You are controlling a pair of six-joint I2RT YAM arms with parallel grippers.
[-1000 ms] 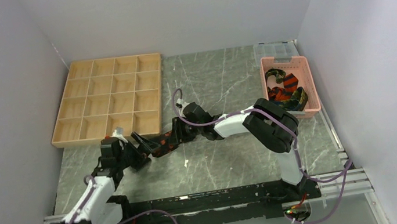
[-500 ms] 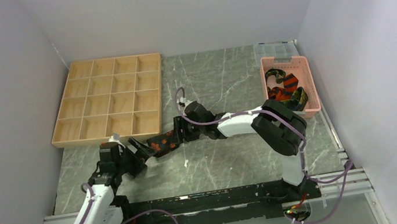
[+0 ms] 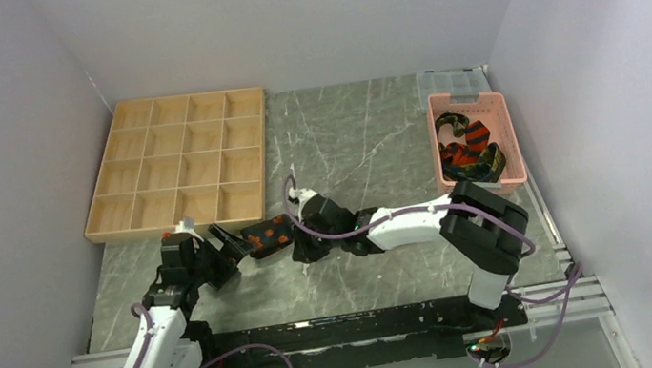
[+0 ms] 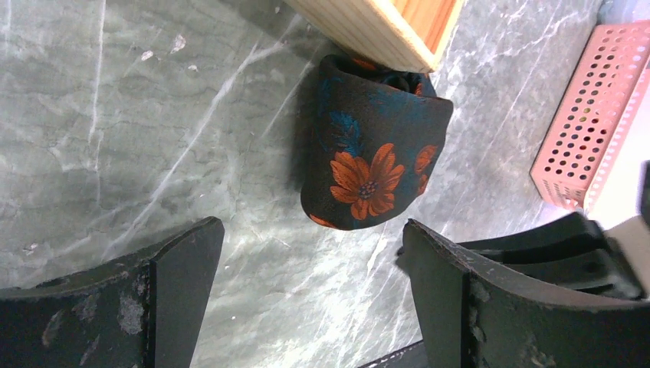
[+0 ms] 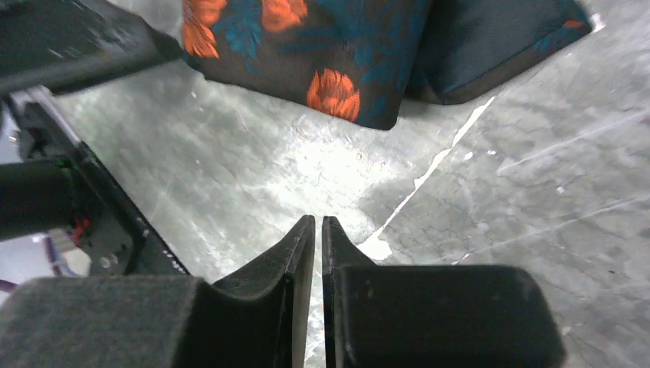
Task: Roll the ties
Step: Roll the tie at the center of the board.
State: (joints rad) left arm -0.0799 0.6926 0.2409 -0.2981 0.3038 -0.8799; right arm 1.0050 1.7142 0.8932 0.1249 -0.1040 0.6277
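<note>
At tray [image 4: 368, 27] corner, rolled tie [image 4: 368, 165], left jaws wide, right jaws closed, both empty.

Black tie [image 4: 368, 165] with orange flowers and teal leaves, pink basket [image 4: 590, 130] at right edge, tan tray [image 4: 364, 27] at top, grey white-veined table [image 4: 115, 115], my black fingers [image 4: 452, 307].

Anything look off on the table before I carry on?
Nothing is spilled or damaged. The floral tie lies as a loose, flattened bundle against the wooden tray's near corner, not as a tight roll. Neither gripper holds it: the left gripper is open and the right gripper is shut on nothing.
</note>
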